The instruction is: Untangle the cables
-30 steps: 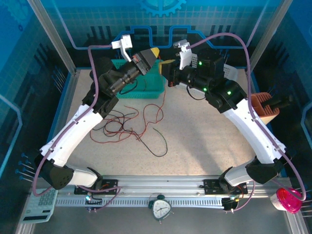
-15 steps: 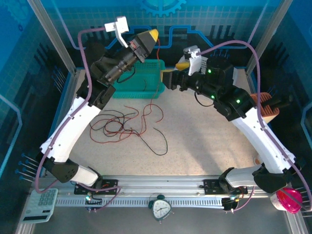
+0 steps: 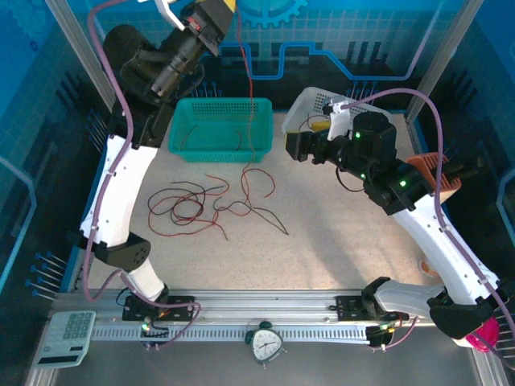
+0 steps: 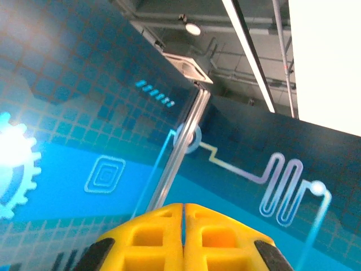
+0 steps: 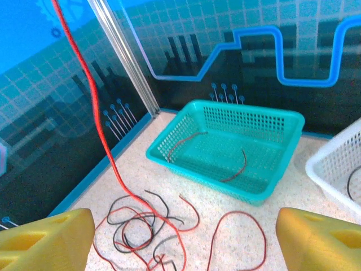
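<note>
The cables, thin dark red and black strands, lie in a loose tangle (image 3: 201,205) on the speckled table in front of the teal basket (image 3: 179,129). One red cable (image 3: 248,88) rises taut from the tangle to my left gripper (image 3: 225,6), which is raised high at the back and shut on it. From the left wrist, its yellow fingers (image 4: 184,206) are pressed together against the blue wall. My right gripper (image 3: 288,145) hangs open to the right of the basket, nothing between its fingers (image 5: 183,243). Below it lie the tangle (image 5: 135,226) and the rising red cable (image 5: 96,118).
Two short dark red cable pieces (image 5: 186,141) lie inside the teal basket (image 5: 169,155). A white basket (image 3: 310,108) stands at the back right. An orange rack (image 3: 434,173) sits at the right edge. A clock (image 3: 265,344) and calculator (image 3: 68,330) rest on the near rail.
My left arm has risen up and back with the red cable, pulling it taut out of the tangle. My right gripper has opened and drawn back to the right.
</note>
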`<state>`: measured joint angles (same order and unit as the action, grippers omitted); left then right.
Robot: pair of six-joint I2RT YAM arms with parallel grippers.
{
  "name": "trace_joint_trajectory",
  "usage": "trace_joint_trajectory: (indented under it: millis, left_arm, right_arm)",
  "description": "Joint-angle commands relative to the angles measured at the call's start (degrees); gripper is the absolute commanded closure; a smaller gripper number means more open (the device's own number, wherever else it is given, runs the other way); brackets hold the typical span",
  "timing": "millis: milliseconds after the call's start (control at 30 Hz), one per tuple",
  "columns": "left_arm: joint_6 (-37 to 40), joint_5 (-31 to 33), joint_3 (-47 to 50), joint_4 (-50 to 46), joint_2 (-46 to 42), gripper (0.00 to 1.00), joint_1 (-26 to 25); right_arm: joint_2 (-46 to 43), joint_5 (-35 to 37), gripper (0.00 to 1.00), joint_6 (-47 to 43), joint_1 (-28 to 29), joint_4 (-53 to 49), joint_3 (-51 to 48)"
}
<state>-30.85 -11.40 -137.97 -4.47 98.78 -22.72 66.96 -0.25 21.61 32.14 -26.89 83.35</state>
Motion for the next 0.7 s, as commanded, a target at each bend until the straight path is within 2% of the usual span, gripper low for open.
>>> trace_joint_trajectory:
  millis: [0,233,433,667]
  left_arm:
    - [0.9,0.2,-6.6,-2.0,3.0,1.00,2.5]
    - [-1.4,0.0,-9.2,-0.8,5.4,1.00,4.4]
    - [-1.8,-0.4,-9.3,-0.7,5.0,1.00,4.4]
    - [-2.7,-0.5,-9.5,0.2,3.6,1.00,4.4]
  right_arm:
    - [-1.0,-1.8,0.15,1.0,-0.7,0.8,-2.9]
    - [2.8,-7.5,0.13,-1.5,0.4,3.4,-13.0]
    - [11.4,-6.2,0.12,-9.0,2.0,3.9,-16.9]
    - [18.7,-5.9,0.12,-11.3,3.6,6.3,-17.2]
